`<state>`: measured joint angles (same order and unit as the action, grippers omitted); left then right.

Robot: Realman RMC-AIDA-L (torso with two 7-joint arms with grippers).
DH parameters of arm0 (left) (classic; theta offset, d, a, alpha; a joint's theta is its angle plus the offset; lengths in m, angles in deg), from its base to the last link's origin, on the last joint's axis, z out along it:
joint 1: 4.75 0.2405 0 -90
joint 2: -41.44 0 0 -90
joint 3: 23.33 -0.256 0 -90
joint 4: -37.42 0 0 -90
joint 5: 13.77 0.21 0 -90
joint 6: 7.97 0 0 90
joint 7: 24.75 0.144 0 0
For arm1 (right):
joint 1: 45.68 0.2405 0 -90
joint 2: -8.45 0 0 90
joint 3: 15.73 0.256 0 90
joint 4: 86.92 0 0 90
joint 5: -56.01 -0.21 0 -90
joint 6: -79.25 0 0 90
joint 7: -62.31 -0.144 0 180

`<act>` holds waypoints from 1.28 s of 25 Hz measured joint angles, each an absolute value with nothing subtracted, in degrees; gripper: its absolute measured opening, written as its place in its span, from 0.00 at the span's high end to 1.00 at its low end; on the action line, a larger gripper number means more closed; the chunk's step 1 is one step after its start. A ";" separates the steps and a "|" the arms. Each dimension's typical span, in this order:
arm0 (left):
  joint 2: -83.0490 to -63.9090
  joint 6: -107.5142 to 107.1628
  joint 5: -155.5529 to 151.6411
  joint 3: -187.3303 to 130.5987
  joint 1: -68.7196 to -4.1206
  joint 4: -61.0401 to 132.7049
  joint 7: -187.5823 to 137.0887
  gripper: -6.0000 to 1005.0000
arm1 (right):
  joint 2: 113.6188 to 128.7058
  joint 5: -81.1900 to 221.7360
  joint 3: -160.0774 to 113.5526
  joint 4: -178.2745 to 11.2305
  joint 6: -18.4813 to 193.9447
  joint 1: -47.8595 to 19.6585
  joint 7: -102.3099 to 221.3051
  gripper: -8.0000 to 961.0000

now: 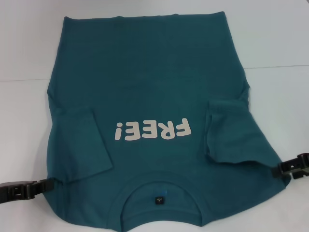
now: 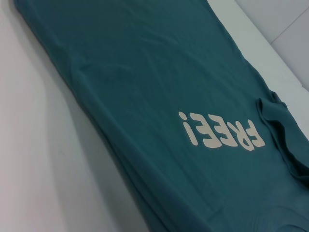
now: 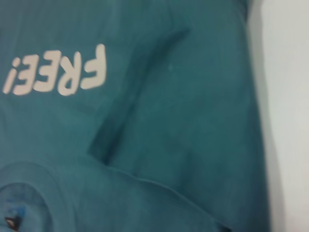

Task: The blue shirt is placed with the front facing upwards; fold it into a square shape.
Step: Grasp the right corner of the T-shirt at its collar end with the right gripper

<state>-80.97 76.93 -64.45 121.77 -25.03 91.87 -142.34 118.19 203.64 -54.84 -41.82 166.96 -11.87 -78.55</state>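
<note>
White tabletop [image 1: 275, 43] stretches under everything, with a faint seam running across it behind the shirt. Spread on it lies the blue shirt [image 1: 149, 82], front up, its collar [image 1: 159, 191] nearest the robot and its hem at the far end, so the white lettering [image 1: 152, 130] reads upside down from the head camera. Both short sleeves are folded inward onto the chest: the left sleeve [image 1: 79, 145] lies flat beside the lettering, the right sleeve [image 1: 229, 130] sits a little rumpled on the other side. A small dark tag [image 1: 158, 199] shows inside the neck opening. The left gripper [image 1: 41, 186] rests low at the shirt's left shoulder edge, its black fingers reaching the cloth; the right gripper [image 1: 282, 169] sits at the right shoulder edge in the same way. I cannot tell whether the left pincer is pinching the fabric or merely lying against it. From the wrist cameras teal cloth, lettering [image 2: 222, 135] and the folded sleeve's crease [image 3: 140, 92] appear.
</note>
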 joint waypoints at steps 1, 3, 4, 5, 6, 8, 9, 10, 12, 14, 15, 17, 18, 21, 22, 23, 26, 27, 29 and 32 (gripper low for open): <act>-80.97 76.93 -64.45 121.78 -25.03 91.87 -142.32 0.97 | 118.16 204.38 -54.84 -41.42 167.08 -11.82 -78.67 0.24; -80.98 76.94 -64.48 121.77 -25.08 91.86 -142.27 0.97 | 118.15 205.59 -54.70 -40.69 167.17 -11.79 -78.81 0.23; -80.98 76.94 -64.48 121.77 -25.10 91.85 -142.27 0.97 | 118.15 206.13 -54.58 -40.43 167.15 -11.78 -78.84 0.23; -80.98 76.94 -64.48 121.77 -25.13 91.84 -142.25 0.97 | 118.13 206.57 -54.47 -40.23 167.09 -11.79 -78.85 0.21; -80.99 76.94 -64.48 121.77 -25.15 91.83 -142.23 0.97 | 118.07 206.78 -54.42 -40.12 166.90 -11.81 -78.86 0.19; -80.99 76.94 -64.48 121.77 -25.15 91.82 -142.14 0.97 | 117.94 206.98 -54.39 -40.03 166.35 -11.87 -78.87 0.16; -80.99 76.94 -64.48 121.77 -25.15 91.82 -142.07 0.97 | 117.90 206.99 -54.38 -40.13 166.03 -11.90 -78.86 0.14; -80.99 76.94 -64.48 121.77 -25.15 91.82 -142.01 0.97 | 117.91 207.00 -54.38 -40.30 165.73 -11.93 -78.85 0.12; -80.99 76.94 -64.48 121.77 -25.14 91.82 -141.95 0.97 | 118.12 207.02 -54.36 -40.55 165.12 -11.93 -78.78 0.12; -81.00 76.94 -64.48 121.77 -25.14 91.82 -141.90 0.97 | 118.50 206.97 -54.35 -40.60 164.83 -11.90 -78.73 0.12; -81.00 76.93 -64.48 121.77 -25.14 91.82 -141.88 0.97 | 118.64 206.91 -54.34 -40.60 164.77 -11.85 -78.72 0.12; -81.00 76.94 -64.48 121.77 -25.14 91.82 -141.87 0.97 | 119.02 206.81 -54.32 -40.64 164.68 -11.71 -78.71 0.12; -80.99 76.98 -64.48 121.77 -25.20 91.82 -141.87 0.97 | 119.16 206.80 -54.32 -40.66 164.65 -11.66 -78.71 0.12; -81.00 77.16 -64.48 121.77 -25.32 91.83 -141.87 0.97 | 119.54 206.80 -54.31 -40.69 164.53 -11.51 -78.71 0.12; -80.99 77.28 -64.48 121.78 -25.35 91.85 -141.87 0.97 | 119.63 206.78 -54.31 -40.69 164.52 -11.49 -78.72 0.12; -81.00 77.53 -64.52 121.77 -25.39 91.94 -141.87 0.97 | 119.70 206.75 -54.31 -40.71 164.48 -11.47 -78.74 0.12; -81.00 77.67 -64.54 121.77 -25.46 92.08 -141.88 0.97 | 119.95 206.71 -54.31 -41.50 164.40 -11.20 -78.74 0.12; -81.00 77.73 -64.55 121.79 -25.46 92.10 -141.88 0.97 | 120.02 206.71 -54.31 -41.78 164.40 -11.09 -78.69 0.12; -81.00 77.78 -64.56 121.90 -25.47 92.14 -141.88 0.97 | 120.19 206.70 -54.31 -42.21 164.29 -10.89 -78.49 0.12; -81.00 77.85 -64.57 122.22 -25.52 92.17 -141.89 0.97 | 120.39 206.04 -54.32 -42.29 164.39 -10.81 -78.41 0.12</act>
<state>-81.00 77.85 -64.57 122.22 -25.52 92.17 -141.89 120.39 206.04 -54.32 -42.29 164.39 -10.81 -78.41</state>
